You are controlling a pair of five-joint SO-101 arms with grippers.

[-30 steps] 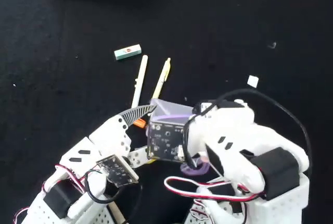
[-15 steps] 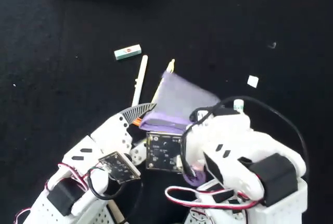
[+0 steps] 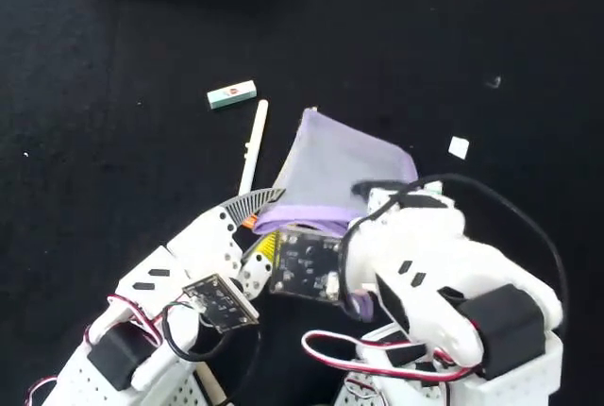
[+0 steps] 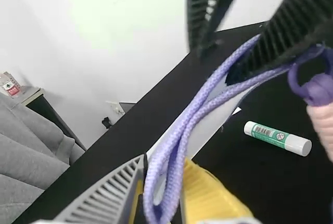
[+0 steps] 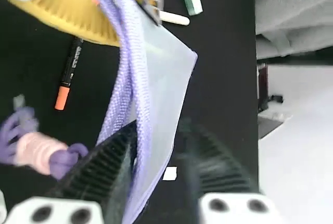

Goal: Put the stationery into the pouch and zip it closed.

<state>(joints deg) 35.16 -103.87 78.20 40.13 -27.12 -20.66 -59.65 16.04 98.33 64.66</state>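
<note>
Pouch [image 3: 340,165], a flat sheet of translucent lilac mesh edged with a thick woven purple band [image 4: 208,104], is held tilted above the matte black table [image 3: 491,47], close in front of both arms, with one corner pointing away from them. The left gripper [image 3: 269,217], a ribbed grey finger against a smooth yellow one, is clamped on the band. The right gripper [image 5: 156,135] has its black ribbed jaws apart, astride the same band farther along. A slim cream pen [image 3: 253,146] lies just beside the pouch, and a black marker [image 5: 70,70] with an orange cap lies below the band. Near the pen's far tip is a short green-and-white eraser. A purple cord loop [image 5: 36,148] with a pink wrapped middle sits by the right gripper. A small white square block [image 3: 459,148] lies apart on the right arm's side.
</note>
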